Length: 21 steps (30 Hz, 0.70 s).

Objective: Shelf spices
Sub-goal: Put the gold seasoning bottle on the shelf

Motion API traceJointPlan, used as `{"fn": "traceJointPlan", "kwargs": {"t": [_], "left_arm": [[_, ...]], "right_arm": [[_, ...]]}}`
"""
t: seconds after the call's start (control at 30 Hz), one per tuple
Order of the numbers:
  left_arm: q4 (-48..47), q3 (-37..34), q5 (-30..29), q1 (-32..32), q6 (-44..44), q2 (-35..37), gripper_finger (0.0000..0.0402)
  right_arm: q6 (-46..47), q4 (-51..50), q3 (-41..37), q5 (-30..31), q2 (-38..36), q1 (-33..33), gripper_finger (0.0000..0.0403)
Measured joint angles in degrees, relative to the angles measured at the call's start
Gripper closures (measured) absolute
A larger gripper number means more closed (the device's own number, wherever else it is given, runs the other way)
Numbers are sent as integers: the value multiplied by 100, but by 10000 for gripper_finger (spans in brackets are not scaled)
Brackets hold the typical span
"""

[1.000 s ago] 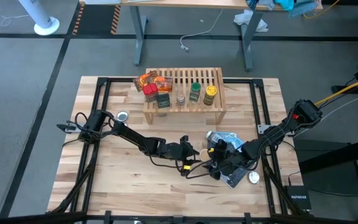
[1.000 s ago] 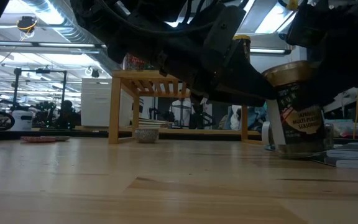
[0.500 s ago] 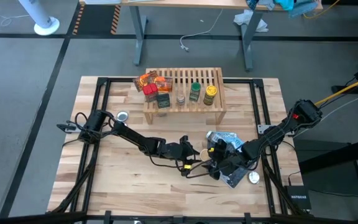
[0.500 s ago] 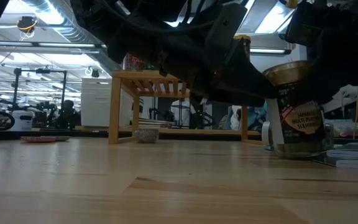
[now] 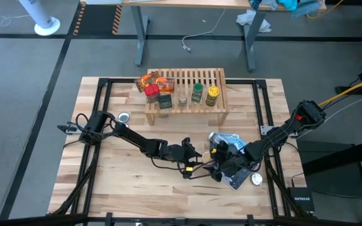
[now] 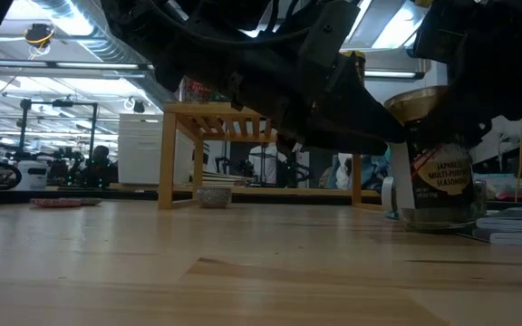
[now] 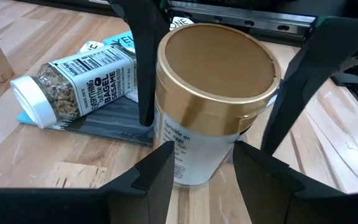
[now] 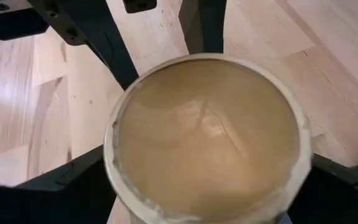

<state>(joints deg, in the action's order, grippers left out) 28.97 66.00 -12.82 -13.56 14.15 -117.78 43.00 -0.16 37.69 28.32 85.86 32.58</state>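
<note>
Where the two arms meet at the lower centre of the high view stands a jar with a tan-gold cap, a white label and dark print, upright on the table. The left gripper has a finger on each side of its body; from this angle they seem to touch it, though I cannot tell whether they squeeze. The right gripper straddles the cap from above, its fingers set wide at the rim. Beside it, a white-capped jar lies tipped on a pouch. At upper centre, the shelf carries orange packets, a red-capped jar, a dark tin and green-capped and yellow-capped jars.
</note>
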Motion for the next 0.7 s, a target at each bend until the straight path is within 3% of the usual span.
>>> {"fn": "traceJointPlan", "kwargs": {"t": [0.27, 0.5, 0.7], "left_arm": [[-6, -1, -3, 2, -1, 0, 245], [-103, 0, -25, 2, -162, 3, 245], [-1070, -2, -99, 24, -357, 175, 245]], "right_arm": [[-21, -7, 0, 12, 0, 0, 117], [-19, 8, 0, 13, 0, 0, 117], [-85, 48, 57, -75, -11, 7, 115]]}}
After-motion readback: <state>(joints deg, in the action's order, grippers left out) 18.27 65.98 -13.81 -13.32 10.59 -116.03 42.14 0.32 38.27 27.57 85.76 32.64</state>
